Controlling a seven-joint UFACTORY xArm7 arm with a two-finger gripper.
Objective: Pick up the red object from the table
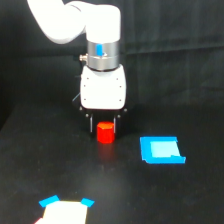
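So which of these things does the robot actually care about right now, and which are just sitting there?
Part of the job:
- the red block, sitting between the gripper's fingers
- the gripper, lowered around the block
- the black table it rests on

Just lying about:
- the flat blue square, to the exterior view's right of the block
- the pale piece with blue corners, at the bottom edge

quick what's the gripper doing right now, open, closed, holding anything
Gripper: fingers on either side of the red object, just above the table; whether it has closed on it cannot be told.
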